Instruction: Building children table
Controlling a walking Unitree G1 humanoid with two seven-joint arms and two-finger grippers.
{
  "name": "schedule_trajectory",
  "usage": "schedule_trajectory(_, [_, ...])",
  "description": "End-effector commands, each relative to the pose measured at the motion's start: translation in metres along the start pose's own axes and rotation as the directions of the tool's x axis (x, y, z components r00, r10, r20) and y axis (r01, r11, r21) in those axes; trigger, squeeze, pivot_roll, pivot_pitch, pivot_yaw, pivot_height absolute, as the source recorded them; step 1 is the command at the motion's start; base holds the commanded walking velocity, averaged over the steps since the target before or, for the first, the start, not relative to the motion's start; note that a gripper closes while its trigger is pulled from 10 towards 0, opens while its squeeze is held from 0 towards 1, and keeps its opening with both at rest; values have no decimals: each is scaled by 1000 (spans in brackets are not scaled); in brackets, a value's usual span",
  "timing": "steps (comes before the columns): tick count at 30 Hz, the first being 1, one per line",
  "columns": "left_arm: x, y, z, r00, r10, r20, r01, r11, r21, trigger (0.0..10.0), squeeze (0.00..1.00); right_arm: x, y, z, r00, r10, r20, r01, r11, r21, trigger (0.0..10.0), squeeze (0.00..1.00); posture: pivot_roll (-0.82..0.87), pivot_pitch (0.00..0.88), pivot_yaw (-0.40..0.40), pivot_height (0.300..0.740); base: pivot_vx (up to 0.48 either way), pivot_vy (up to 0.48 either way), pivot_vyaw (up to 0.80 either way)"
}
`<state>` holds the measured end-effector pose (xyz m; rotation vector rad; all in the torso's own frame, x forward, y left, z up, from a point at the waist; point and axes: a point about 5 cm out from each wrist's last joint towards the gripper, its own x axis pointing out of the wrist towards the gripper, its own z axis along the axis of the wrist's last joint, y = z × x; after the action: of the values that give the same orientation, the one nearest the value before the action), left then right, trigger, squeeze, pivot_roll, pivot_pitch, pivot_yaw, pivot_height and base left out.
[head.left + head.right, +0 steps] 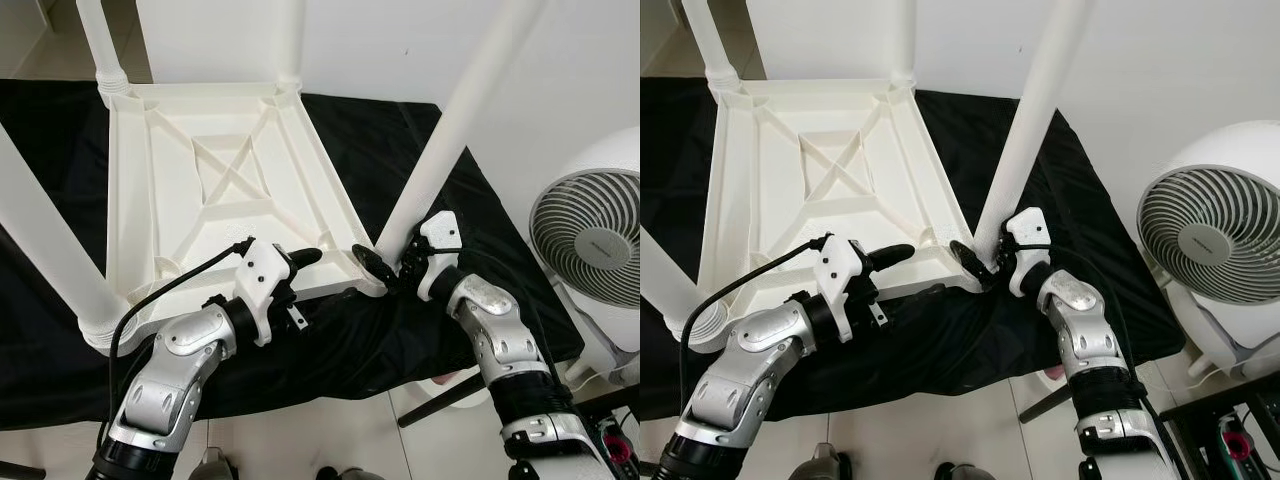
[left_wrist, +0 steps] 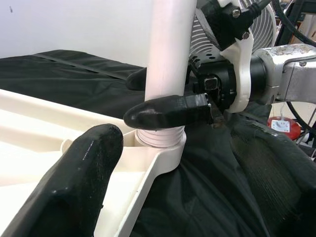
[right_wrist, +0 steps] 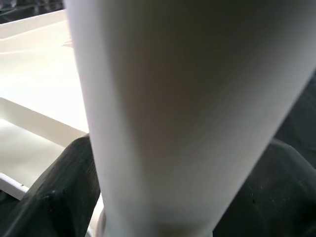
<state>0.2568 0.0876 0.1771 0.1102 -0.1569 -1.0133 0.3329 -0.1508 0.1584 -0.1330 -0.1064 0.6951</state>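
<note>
The white plastic children's table (image 1: 225, 180) lies upside down on a black cloth (image 1: 400, 140), with its legs pointing up. My right gripper (image 1: 383, 264) is shut on the near-right leg (image 1: 450, 130) just above its threaded socket (image 2: 163, 143) at the table's corner. In the right wrist view that leg (image 3: 182, 108) stands close between the black fingers (image 3: 59, 192). My left gripper (image 1: 300, 262) lies at the table's near rim, pointing right toward that corner and a short way from it.
Three more legs stand up: far left (image 1: 100, 40), far right (image 1: 288, 40), near left (image 1: 50, 250). A white floor fan (image 1: 590, 240) stands close on the right, beyond my right arm. Pale floor tiles show below the cloth's front edge.
</note>
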Motion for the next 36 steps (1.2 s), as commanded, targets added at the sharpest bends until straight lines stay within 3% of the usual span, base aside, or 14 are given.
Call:
schedule_trajectory(1, [-1, 0, 2, 1000, 26, 6, -26, 1000, -2, 10000, 0, 3, 0, 0, 1000, 30, 7, -30, 1000, -4, 4588, 0, 138, 118, -105, 740, 0, 0, 0])
schedule_trajectory(2, [-2, 0, 2, 1000, 27, 6, -27, 1000, -2, 10000, 0, 3, -1, -1, 999, 38, 10, -37, 999, -5, 1882, 0, 140, 118, -106, 740, 0, 0, 0])
schedule_trajectory(3, [-2, 0, 2, 1000, 27, 6, -27, 1000, -2, 10000, 0, 3, -1, -1, 999, 38, 10, -37, 999, -5, 1882, 0, 140, 118, -106, 740, 0, 0, 0])
schedule_trajectory(4, [-2, 0, 2, 1000, 28, 6, -28, 1000, -2, 10000, 0, 2, -1, -2, 999, 43, 4, -43, 999, -4, 0, 0, 138, 120, -104, 740, 0, 0, 0])
schedule_trajectory(20, [-1, -1, 2, 1000, 19, 7, -19, 1000, -5, 10000, 0, -10, -7, -16, 1000, 24, -17, -24, 999, 23, 0, 0, 125, 122, -95, 740, 0, 0, 0])
schedule_trajectory(21, [-1, -1, 2, 1000, 16, 7, -16, 1000, -6, 10000, 0, -12, -9, -17, 1000, -2, -23, 3, 1000, 24, 10000, 0, 121, 123, -95, 740, 0, 0, 0])
schedule_trajectory(24, [-1, -1, 2, 1000, 13, 8, -13, 1000, -8, 10000, 0, -16, -13, -19, 998, -50, -28, 51, 998, 30, 10000, 0, 120, 123, -94, 740, 0, 0, 0])
schedule_trajectory(26, [0, -2, 2, 1000, 12, 10, -12, 1000, -11, 10000, 0, -21, -19, -20, 989, -146, -35, 147, 989, 22, 10000, 0, 118, 125, -96, 740, 0, 0, 0])
schedule_trajectory(32, [0, -2, 2, 1000, 12, 10, -12, 1000, -12, 10000, 0, -24, -22, -21, 978, -207, -32, 208, 978, 30, 10000, 0, 115, 127, -98, 740, 0, 0, 0])
schedule_trajectory(34, [0, -2, 1, 1000, 12, 8, -12, 1000, -14, 10000, 0, -28, -22, -20, 952, -305, -25, 305, 952, 25, 10000, 0, 112, 129, -98, 740, 0, 0, 0])
schedule_trajectory(35, [-1, -3, 1, 1000, 11, 8, -11, 1000, -16, 10000, 0, -30, -21, -20, 916, -401, -24, 402, 915, 34, 10000, 0, 109, 129, -96, 740, 0, 0, 0])
schedule_trajectory(36, [-1, -3, 1, 1000, 11, 8, -11, 1000, -16, 10000, 0, -30, -21, -20, 916, -401, -24, 402, 915, 34, 10000, 0, 109, 129, -96, 740, 0, 0, 0])
